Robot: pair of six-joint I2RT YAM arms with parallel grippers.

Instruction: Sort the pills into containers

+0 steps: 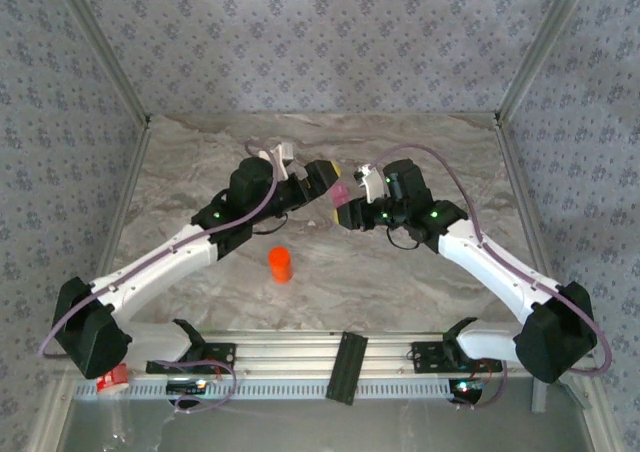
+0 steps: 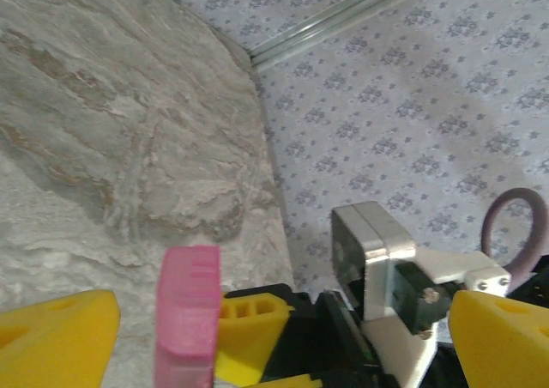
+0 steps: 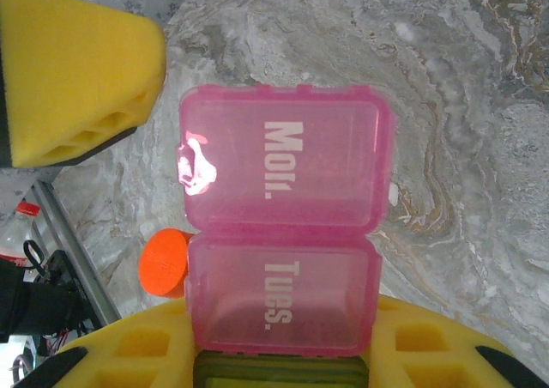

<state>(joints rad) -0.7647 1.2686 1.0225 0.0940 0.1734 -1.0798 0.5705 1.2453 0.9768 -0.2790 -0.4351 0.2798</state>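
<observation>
Over the middle of the grey-veined marble-look table (image 1: 420, 272), enclosed by grey floral wallpaper (image 1: 320, 42), the right gripper (image 1: 349, 210) clamps the joined translucent pink and olive-green pill containers (image 3: 283, 233). The left gripper (image 1: 325, 179) gapes wide near their pink end. A bright orange cylindrical bottle (image 1: 281, 264) stands nearer the arms' bases.

Grey-and-beige marble-patterned tabletop (image 1: 430, 282), veins sweeping right across it. One thing stands directly on it: a bright orange bottle (image 1: 281, 264), upright. It sits on the arm-base side of the left claw (image 1: 328, 179) and the right claw (image 1: 346, 210), slightly left of both and touching neither. Bare marble surrounds the bottle on every side.
</observation>
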